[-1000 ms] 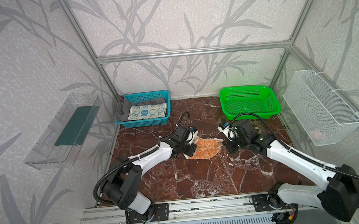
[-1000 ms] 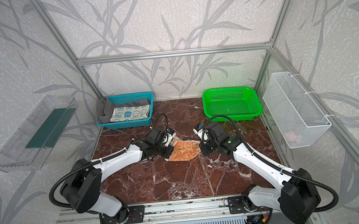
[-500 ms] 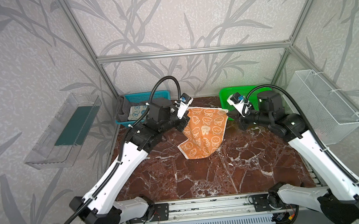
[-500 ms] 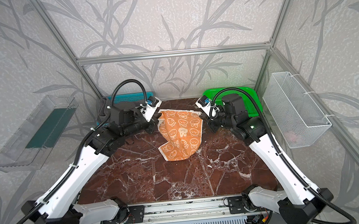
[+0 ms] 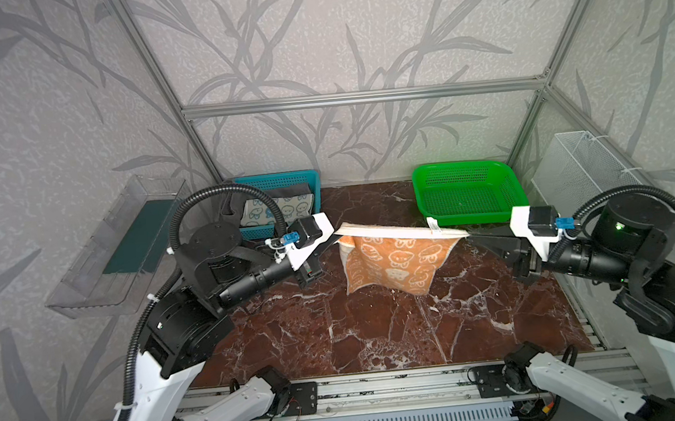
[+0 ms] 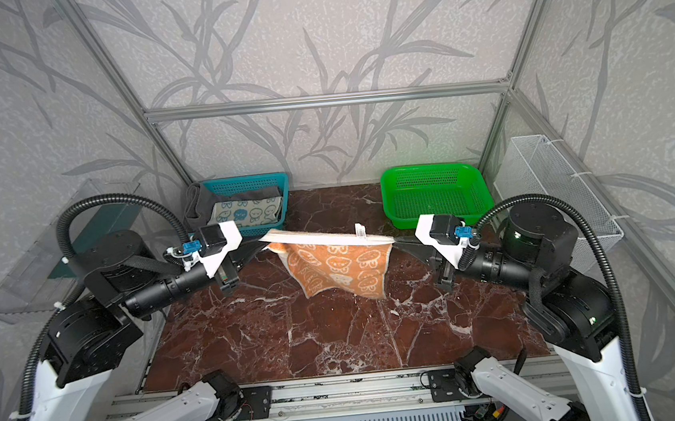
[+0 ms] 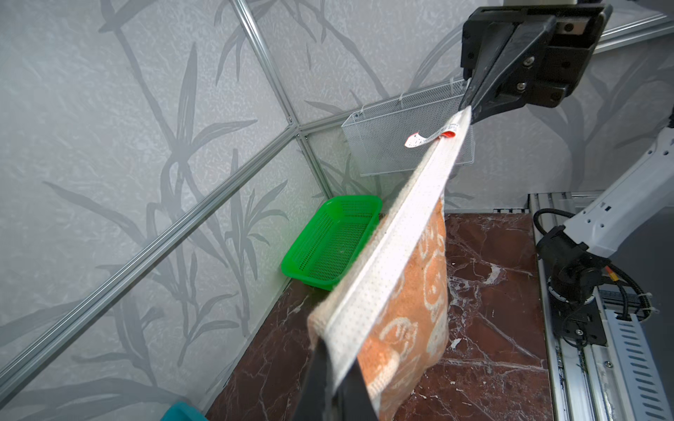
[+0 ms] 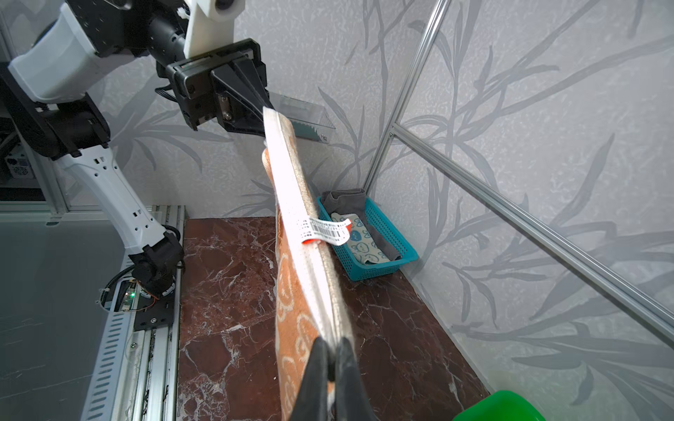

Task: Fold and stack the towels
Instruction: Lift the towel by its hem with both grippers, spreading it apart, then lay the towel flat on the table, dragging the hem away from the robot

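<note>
The orange and cream bunny-printed towel (image 5: 394, 260) (image 6: 340, 265) hangs in the air above the marble table, pulled taut along its white upper edge. My left gripper (image 5: 334, 233) (image 7: 333, 368) is shut on one upper corner. My right gripper (image 5: 469, 233) (image 8: 332, 350) is shut on the other corner, near a white barcode tag (image 8: 326, 229). The teal-blue and cream towel (image 5: 281, 212) (image 8: 359, 244) lies folded in the blue basket (image 5: 312, 180) on top of the dark grey towel (image 6: 201, 202).
A green basket (image 5: 461, 164) sits at the back right of the table. A white wire basket (image 5: 586, 169) hangs on the right wall and a clear shelf (image 5: 122, 247) on the left wall. Bare marble (image 5: 380, 332) lies below the towel.
Both grippers have risen from the table with the orange towel and moved apart. The towel went from a crumpled heap to hanging stretched between them.
</note>
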You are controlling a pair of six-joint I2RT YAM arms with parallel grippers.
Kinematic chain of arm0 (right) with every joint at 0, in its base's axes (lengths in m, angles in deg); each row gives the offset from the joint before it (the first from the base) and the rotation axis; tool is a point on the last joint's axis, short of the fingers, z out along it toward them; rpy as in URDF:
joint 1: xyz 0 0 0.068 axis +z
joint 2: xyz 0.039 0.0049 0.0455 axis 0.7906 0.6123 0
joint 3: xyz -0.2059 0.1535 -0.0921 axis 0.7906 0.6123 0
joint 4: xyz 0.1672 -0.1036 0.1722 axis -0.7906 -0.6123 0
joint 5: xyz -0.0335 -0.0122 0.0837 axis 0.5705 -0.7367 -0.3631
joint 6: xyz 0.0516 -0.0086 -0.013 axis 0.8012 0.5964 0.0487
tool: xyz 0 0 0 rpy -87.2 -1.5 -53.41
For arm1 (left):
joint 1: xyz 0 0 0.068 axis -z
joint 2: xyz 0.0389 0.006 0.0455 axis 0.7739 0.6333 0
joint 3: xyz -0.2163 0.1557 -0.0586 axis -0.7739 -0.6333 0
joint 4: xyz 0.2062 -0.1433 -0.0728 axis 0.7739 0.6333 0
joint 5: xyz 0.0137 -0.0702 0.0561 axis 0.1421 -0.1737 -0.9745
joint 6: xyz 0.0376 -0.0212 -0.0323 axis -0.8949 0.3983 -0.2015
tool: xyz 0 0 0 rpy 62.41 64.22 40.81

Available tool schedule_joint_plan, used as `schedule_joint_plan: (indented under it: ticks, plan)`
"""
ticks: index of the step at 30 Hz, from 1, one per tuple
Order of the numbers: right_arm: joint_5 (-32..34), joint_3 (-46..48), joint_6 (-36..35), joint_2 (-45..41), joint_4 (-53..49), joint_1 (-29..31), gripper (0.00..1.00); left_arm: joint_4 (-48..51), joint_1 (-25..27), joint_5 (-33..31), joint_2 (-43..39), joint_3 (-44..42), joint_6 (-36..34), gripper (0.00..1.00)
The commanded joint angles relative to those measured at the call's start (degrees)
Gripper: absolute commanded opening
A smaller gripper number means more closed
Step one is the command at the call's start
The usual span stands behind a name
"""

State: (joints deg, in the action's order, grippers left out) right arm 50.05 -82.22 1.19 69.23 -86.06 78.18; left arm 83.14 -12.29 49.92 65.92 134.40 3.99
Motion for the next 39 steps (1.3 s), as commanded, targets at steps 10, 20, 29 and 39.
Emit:
schedule_joint_plan:
  ticks: [10,20,29,39]
  plan:
    - [12.32,7.27,3.79,7.44,-4.35,-2.48,0.0,4.74,-2.25,-10.45,3.95,-6.81,-4.93,0.0]
    - [9.96,9.87,3.71,30.3,8.87,-9.76,0.0,-3.92,-17.32,-0.29,25.1,-10.19,-5.45,0.0]
    - [10.62,6.21,-0.72,45.72,13.55,-9.77,0.0,-4.38,-19.6,0.48,41.99,-3.89,-8.11,0.0]
    - [7.87,7.71,-7.47,46.35,12.47,-8.66,0.0,-0.22,-19.53,-0.9,44.67,-0.4,-11.82,0.0]
